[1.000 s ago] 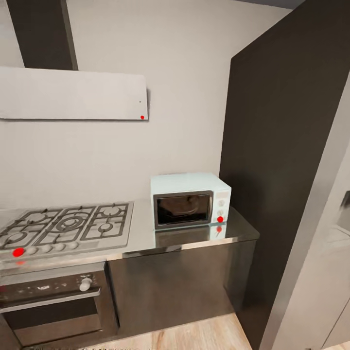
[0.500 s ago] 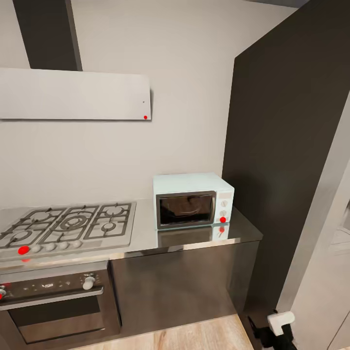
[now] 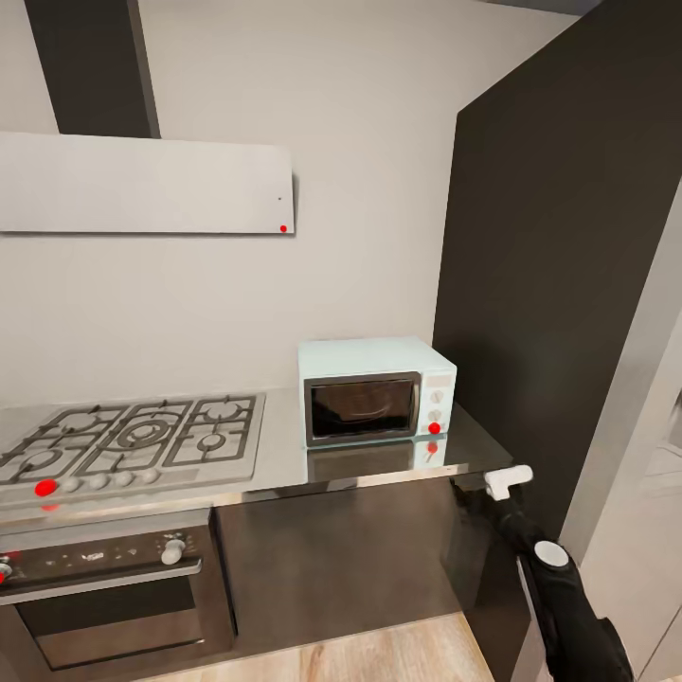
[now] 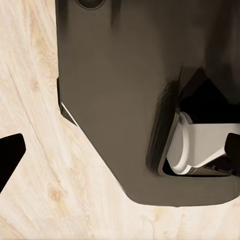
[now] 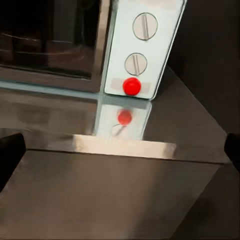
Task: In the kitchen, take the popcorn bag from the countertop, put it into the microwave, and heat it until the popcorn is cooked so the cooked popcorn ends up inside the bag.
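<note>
Boxy mint-blue microwave [image 3: 376, 389], door closed, sits on the reflective grey countertop [image 3: 284, 455], at 3 o'clock from the steel gas hob [image 3: 128, 443]. Right gripper [image 5: 120, 150] faces its white knobs, fingers spread wide. Left gripper's [image 4: 120, 150] spread: cannot tell.

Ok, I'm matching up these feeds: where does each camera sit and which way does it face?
Head view: high, facing the microwave on the countertop; right arm at lower right.
Left wrist view: aimed down at the wood floor and the robot's dark base.
Right wrist view: close to the microwave's knobs and red dot.
Head and right wrist share the microwave.
</note>
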You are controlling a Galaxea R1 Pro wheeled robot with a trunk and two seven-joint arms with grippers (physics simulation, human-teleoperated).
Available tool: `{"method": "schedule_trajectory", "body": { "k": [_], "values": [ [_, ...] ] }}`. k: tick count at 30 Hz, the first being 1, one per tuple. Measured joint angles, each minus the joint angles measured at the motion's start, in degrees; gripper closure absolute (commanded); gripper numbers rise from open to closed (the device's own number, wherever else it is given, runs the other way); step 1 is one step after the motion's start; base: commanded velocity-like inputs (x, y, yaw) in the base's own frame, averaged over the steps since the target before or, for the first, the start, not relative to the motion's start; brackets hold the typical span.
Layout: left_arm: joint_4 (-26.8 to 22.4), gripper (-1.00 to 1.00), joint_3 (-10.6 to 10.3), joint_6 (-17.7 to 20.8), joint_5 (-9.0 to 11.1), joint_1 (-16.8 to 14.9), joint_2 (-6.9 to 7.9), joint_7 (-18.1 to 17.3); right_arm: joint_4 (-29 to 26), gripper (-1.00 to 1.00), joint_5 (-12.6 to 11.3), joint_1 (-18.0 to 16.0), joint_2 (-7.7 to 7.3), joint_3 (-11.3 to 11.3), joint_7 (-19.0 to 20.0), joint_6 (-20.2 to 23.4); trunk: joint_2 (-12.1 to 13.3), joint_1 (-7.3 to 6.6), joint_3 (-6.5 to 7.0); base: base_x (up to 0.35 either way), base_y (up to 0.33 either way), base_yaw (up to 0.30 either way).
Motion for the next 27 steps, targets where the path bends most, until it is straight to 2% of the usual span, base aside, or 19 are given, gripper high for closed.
{"method": "schedule_trajectory", "body": {
  "k": [5, 9, 11, 13, 16, 22, 27],
  "values": [
    [0.0, -1.0, 0.0, 0.0, 0.0, 0.0, -0.32, 0.0, -0.2, -1.0, -1.1, -7.5, 0.0, 1.0, -0.3, 9.8, 0.0, -0.03, 0.0, 0.226, 0.0, 0.0],
    [0.0, -1.0, 0.0, -0.5, 0.0, 0.0, -0.37, 0.0, -0.3, -1.0, -1.2, -10.5, -0.02, 1.1, -0.5, 14.4, 0.0, -0.04, -0.01, 0.332, 0.0, 0.0],
    [0.0, -1.0, 0.0, -0.7, 0.0, 0.0, -0.37, 0.0, -0.2, -1.0, -1.2, -10.6, -0.01, 1.1, -1.8, 14.8, 0.0, -0.04, -0.01, 0.325, 0.0, 0.0],
    [0.0, -1.0, 0.0, -0.8, 0.0, 0.0, -0.38, 0.0, -0.1, -1.0, -1.2, -10.7, 0.0, 1.2, -6.4, 15.0, 0.0, -0.03, -0.01, 0.247, 0.0, 0.0],
    [0.0, -1.0, 0.0, -0.8, 0.0, 0.0, -0.42, 0.0, 0.2, -1.0, -1.2, -10.7, 0.01, 2.6, -9.4, 15.1, 0.0, -0.01, -0.01, 0.086, 0.0, 0.0],
    [0.0, -1.0, 0.0, -0.8, 0.0, 0.0, -0.46, 0.0, 5.3, -1.0, -1.3, -10.8, 0.0, 3.9, -10.0, 14.9, 0.0, 0.0, -0.01, 0.026, 0.0, 0.0],
    [0.0, -1.0, 0.0, -0.8, 0.0, 0.0, -0.46, 0.0, 9.4, -1.0, -1.4, -10.8, 0.0, 4.0, -10.1, 14.6, 0.0, -0.03, -0.01, 0.266, 0.0, 0.0]
  ]
}}
